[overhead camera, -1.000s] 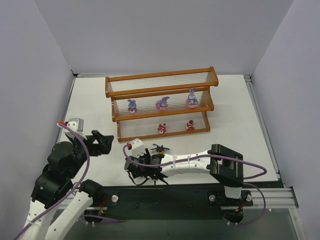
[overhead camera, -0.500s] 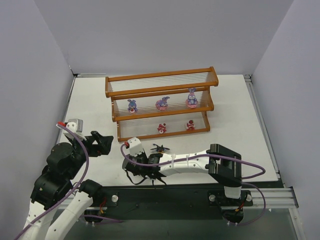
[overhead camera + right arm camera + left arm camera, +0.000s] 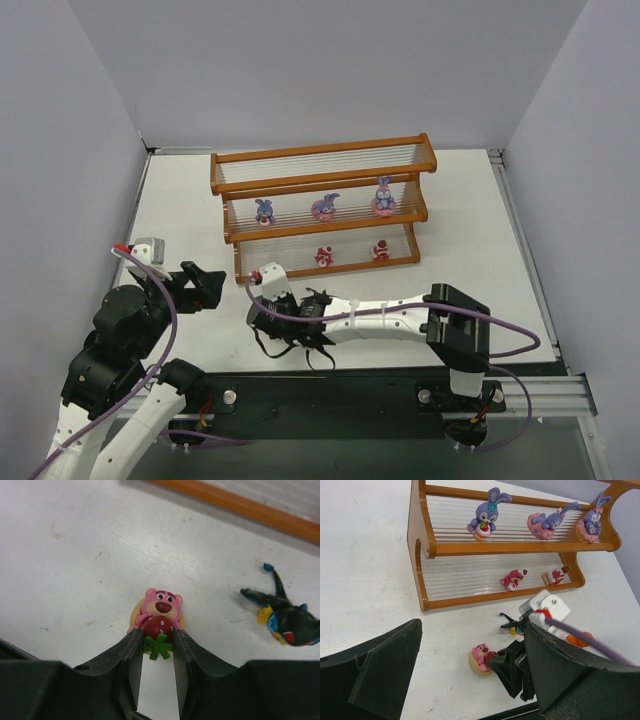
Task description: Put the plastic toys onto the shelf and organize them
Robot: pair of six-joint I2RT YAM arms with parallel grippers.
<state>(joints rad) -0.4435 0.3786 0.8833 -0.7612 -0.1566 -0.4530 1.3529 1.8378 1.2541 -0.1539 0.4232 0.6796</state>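
Top view first: the shelf (image 3: 325,181) is seen toward the far side of the table (image 3: 470,220), with its open front turned to the arms. On its middle tier a purple long-eared toy (image 3: 264,211), a pink sprawled toy (image 3: 324,207) and a second purple toy (image 3: 384,197) are lined up. On the bottom tier a red-pink toy (image 3: 324,257) and another red-pink toy (image 3: 380,250) are parked. The right end effector (image 3: 272,336) is stretched across to a spot in front of the shelf's left end. It's mostly buried under its own wrist here, so the grip can't be told from this angle. A black winged toy (image 3: 318,298) is spotted just in front of the shelf, right beside that arm. The left end effector (image 3: 208,285) is held off the shelf's left front corner, apart from everything.

Left wrist view: the left fingers (image 3: 385,675) are spread wide with nothing between them, so that one's released. A pink bear toy (image 3: 481,657) is seen lifted off the table in front of the shelf's bottom rail, with the right end effector's black tip against it. An orange toy (image 3: 580,639) is glimpsed in front of the shelf too, partly covered by a purple cable (image 3: 590,642).

Right wrist view: the pink bear toy is clenched, with the two fingers (image 3: 131,652) pressed on either side of its strawberry. The black winged toy is lying closer to the shelf's orange rail than the bear.
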